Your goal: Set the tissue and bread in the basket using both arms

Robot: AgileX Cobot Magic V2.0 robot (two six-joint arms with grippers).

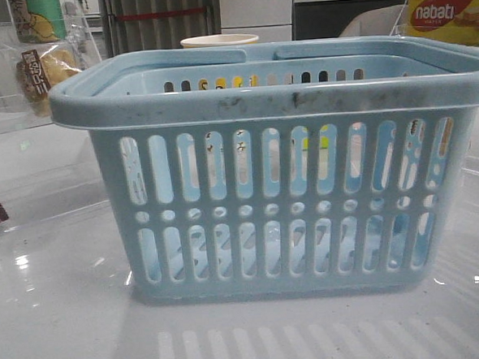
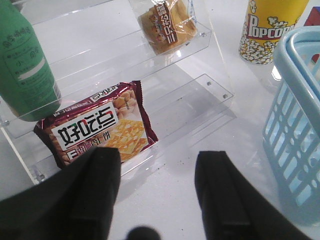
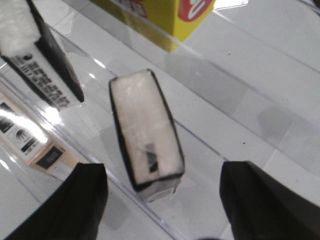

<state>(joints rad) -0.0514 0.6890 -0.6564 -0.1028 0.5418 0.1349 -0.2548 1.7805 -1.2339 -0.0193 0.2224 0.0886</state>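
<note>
- Right now the large pale blue plastic basket, slotted, thick-rimmed and scuffed dark along the rim, is sitting on the glossy white table and filling most of the front view; I cannot tell whether anything is lying inside it.
- Up at ten o'clock from the basket in the front view, the small clear bag of yellowish-brown bread with its dark brown label is resting on a clear acrylic stepped shelf, well apart from the basket.
- The left gripper is hovering over the table with its black fingers spread apart, clamping nothing; the bread is lying at twelve o'clock beyond it on an upper step.
- A maroon-brown biscuit wrapper with pale markings is lying on the lowest step, just beyond the left finger, and a green bottle is standing at ten o'clock.
- A yellow popcorn cup is standing at one o'clock, near the basket's corner.
- The right gripper is hanging open, fingers wide apart, with the small black-edged rectangular tissue pack lying between and just beyond them on a clear shelf, untouched.
- A second black pack is lying at ten o'clock, and a yellow box at twelve.
</note>
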